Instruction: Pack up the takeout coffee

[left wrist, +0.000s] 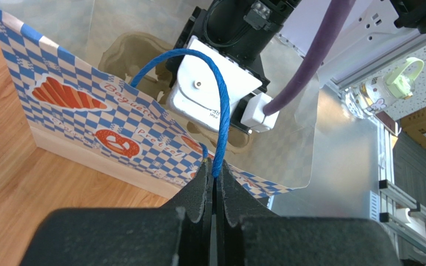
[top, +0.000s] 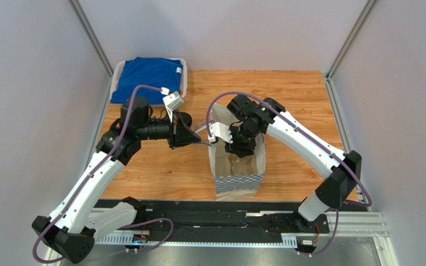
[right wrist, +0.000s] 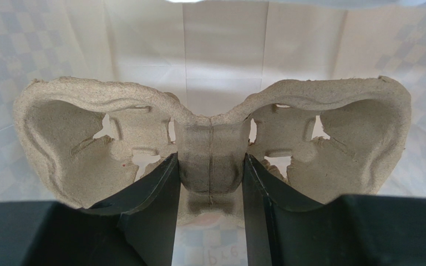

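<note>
Wooden table (top: 160, 172) holds paper bag (top: 240, 182); left end effector (left wrist: 214, 174) clenched on blue handle (left wrist: 221, 111), right end effector (right wrist: 211, 162) grasping pulp carrier (right wrist: 60, 138) inside.

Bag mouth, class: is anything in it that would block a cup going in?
Yes. The right gripper reaches down through the mouth of the bag, shut on the pulp carrier inside, so arm and carrier occupy it. The left gripper pinches the blue handle at the rim. No coffee cup shows in any view.
</note>
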Robot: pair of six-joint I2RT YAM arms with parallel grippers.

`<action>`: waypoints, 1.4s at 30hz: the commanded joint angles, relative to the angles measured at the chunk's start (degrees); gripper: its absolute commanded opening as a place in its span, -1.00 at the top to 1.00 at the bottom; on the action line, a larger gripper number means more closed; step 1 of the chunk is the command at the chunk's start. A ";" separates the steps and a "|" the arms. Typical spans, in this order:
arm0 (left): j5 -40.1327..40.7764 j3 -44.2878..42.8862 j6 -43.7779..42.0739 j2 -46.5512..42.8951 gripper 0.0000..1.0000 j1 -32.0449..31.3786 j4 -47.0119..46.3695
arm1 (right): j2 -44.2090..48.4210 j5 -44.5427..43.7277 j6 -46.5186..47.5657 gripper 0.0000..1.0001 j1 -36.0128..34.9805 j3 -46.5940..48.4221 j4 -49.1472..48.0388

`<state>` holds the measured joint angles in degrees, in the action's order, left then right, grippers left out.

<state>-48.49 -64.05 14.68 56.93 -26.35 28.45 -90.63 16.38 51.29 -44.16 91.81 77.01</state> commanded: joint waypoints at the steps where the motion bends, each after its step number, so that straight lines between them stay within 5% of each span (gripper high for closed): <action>1: 0.59 0.33 -0.09 -1.20 1.00 0.33 0.20 | 1.33 0.05 0.83 0.99 1.27 -0.66 -3.62; 10: -0.90 1.12 0.61 -4.01 1.00 4.72 2.49 | 3.35 -0.91 3.20 1.00 2.59 -6.11 -8.46; 42: -3.89 2.35 3.17 -6.21 1.00 4.73 -0.59 | -8.16 -6.62 0.48 0.86 1.54 -9.54 -16.54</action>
<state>-51.13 -61.87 17.30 51.35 -21.82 29.43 -99.72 11.40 52.62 -42.24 84.53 64.14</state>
